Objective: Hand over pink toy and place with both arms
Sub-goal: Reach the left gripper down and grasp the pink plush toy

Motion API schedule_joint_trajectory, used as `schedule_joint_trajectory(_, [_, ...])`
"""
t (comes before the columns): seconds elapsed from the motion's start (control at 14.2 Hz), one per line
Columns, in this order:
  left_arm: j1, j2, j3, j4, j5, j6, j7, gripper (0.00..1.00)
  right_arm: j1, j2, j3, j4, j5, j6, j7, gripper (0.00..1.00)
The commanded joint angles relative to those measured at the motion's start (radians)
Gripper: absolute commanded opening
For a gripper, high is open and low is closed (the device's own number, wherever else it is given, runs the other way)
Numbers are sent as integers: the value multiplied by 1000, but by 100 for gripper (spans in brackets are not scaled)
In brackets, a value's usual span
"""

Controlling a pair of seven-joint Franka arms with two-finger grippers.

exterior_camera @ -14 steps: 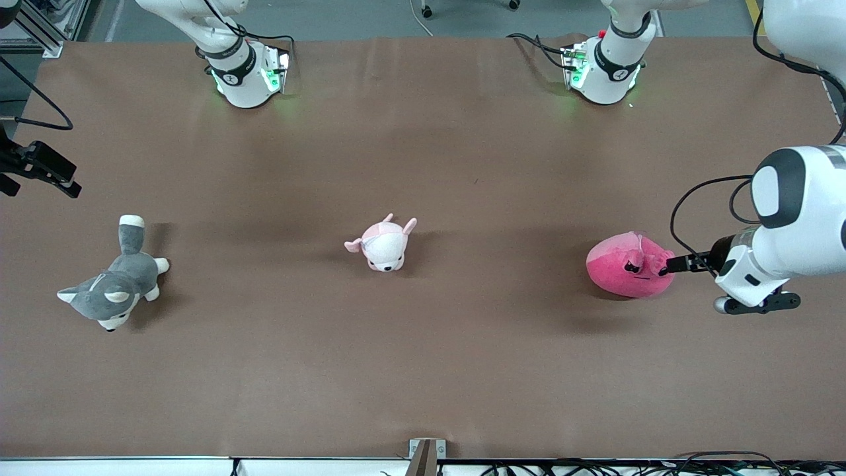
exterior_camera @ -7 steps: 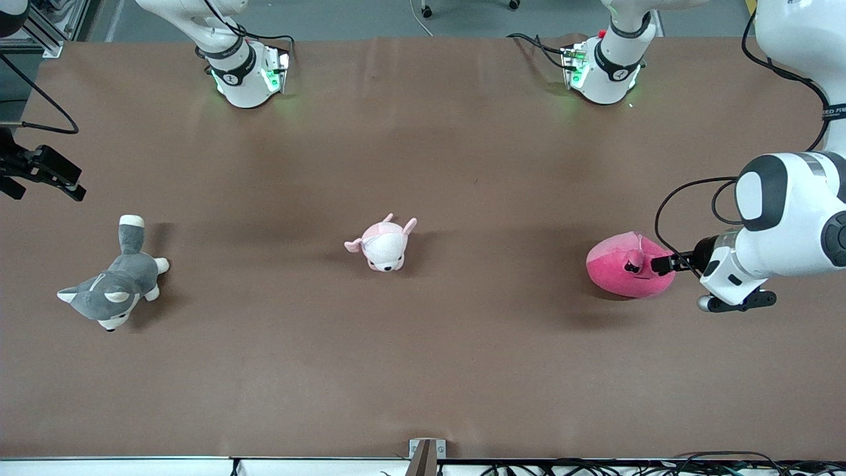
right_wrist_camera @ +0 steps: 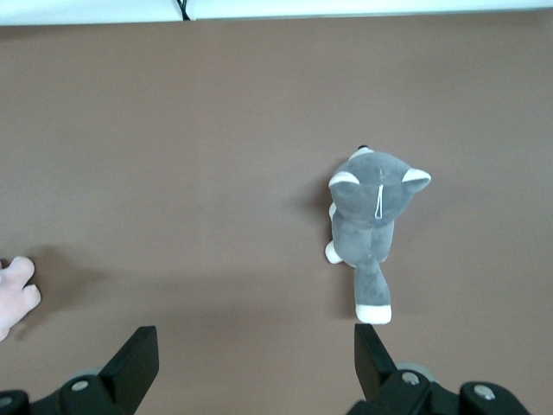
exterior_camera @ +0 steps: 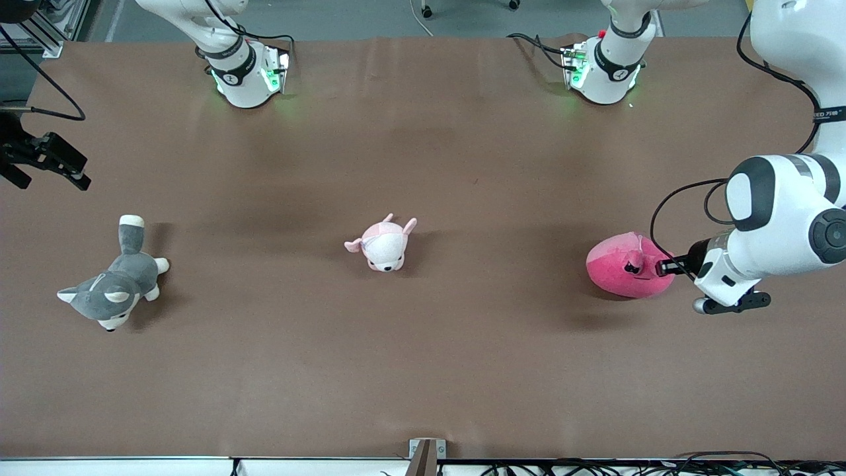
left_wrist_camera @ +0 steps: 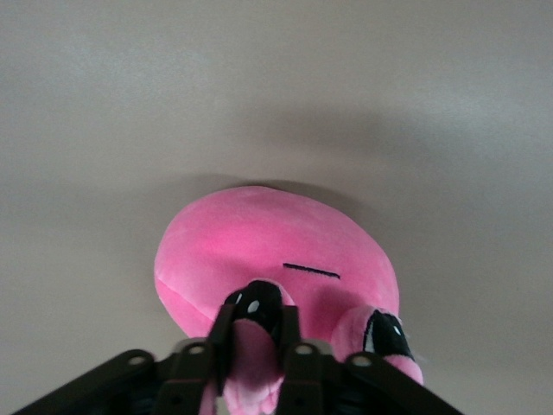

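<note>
On the brown table [exterior_camera: 423, 370], toward the left arm's end, lies the pink toy [exterior_camera: 621, 268], a rounded hot-pink blob resting flat on the surface. Its long axis runs along the table's length, from one arm's end toward the other, and its face with the dark eyes points toward the left arm's end, where the left gripper [exterior_camera: 661, 267] meets it. In the front view only the black fingertips show against the plush, and how much they hold is hard to make out there. The left wrist view tells more: the fingers [left_wrist_camera: 218, 346] are closed narrowly on a small pink nub of the pink toy [left_wrist_camera: 259, 251] beside one dark eye, with pink fabric pinched between them, while a thin dark mouth line and a second eye show just beside. The rear of the toy is hidden in that view by its own bulge.

Near the table's middle sits a pale pink-and-white puppy plush [exterior_camera: 383, 246], well apart from the pink toy. Toward the right arm's end lies a grey-and-white husky plush [exterior_camera: 112, 284], snout toward the front camera, tail away from it.

The right gripper [exterior_camera: 47, 162] waits in the air over the table's edge at the right arm's end, cut off by the frame's border. The right wrist view shows its fingers [right_wrist_camera: 134, 363] spread wide with nothing between them, looking down on the husky plush [right_wrist_camera: 373, 225], and a scrap of the puppy plush [right_wrist_camera: 13, 294] at the border.
</note>
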Motion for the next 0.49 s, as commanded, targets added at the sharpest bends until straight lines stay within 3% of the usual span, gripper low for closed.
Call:
schedule_joint_trajectory(0.0, [-2,-27,-4,-37,-14,16,-12,13,-1,-24,3,-2,-9,-10,7,100])
schedule_joint_trajectory(0.14, [-2,-32,-4,-44,-14,16,-13,0,-3,-10,2,15,-9,-10,7,100])
schedule_joint_trajectory(0.42, [-2,-84,-44,-29,-14,-15,-100,0,-9,4,0,32,-3,-24,2,100])
